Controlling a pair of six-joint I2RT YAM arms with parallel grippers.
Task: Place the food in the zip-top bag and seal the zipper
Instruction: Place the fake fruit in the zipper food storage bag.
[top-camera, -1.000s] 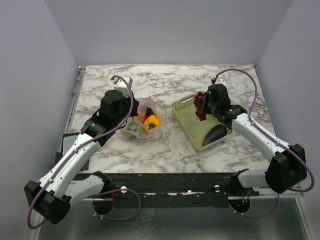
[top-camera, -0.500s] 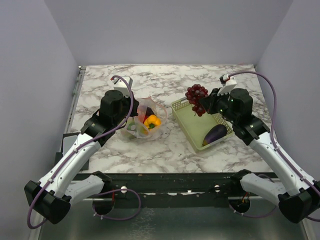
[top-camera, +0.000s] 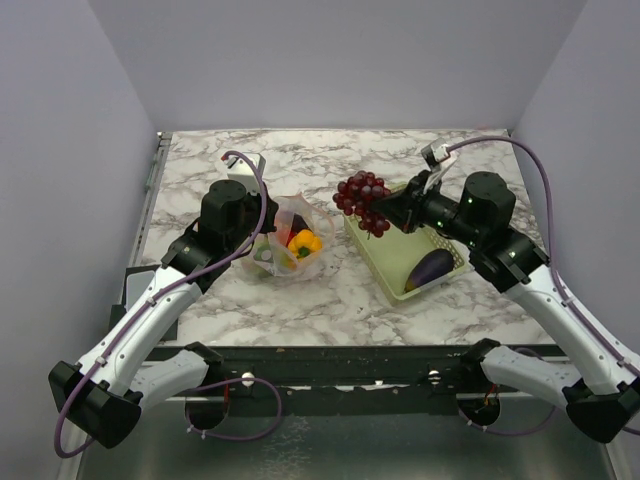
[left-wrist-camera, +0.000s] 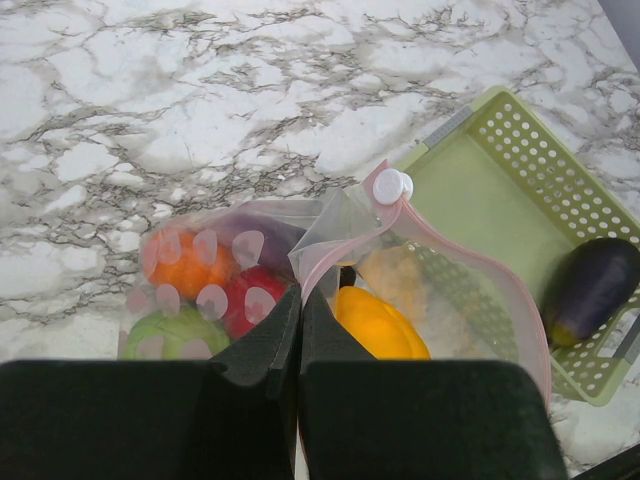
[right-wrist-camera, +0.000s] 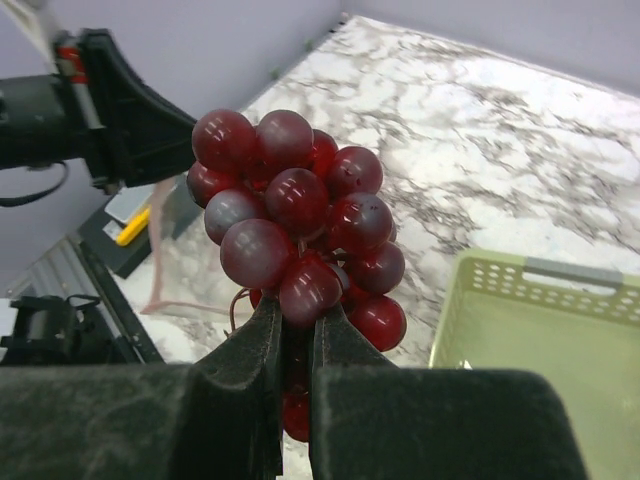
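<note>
Clamping the grapes (right-wrist-camera: 290, 220) in the right claw (right-wrist-camera: 295, 325), fingers narrowed tight on the underside of the bunch, raised over the left edge of the basket (top-camera: 372, 250), near the zip-top bag (top-camera: 300, 240). Pinching that bag's mouth edge in the left claw (left-wrist-camera: 300, 310), fingers pressed together. Noting orange, red, green and yellow food (left-wrist-camera: 375, 325) inside the bag, and the eggplant (top-camera: 432, 267) lying in the basket on the counter (top-camera: 450, 160).

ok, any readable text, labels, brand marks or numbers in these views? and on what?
None can be read in any view.
The zip-top bag shows only pale oval marks, no letters.
The basket and the grapes bear no print.
The left claw and right claw are plain black, with no visible marking.
Anything on the arm housings in the top view is too small to tell.
</note>
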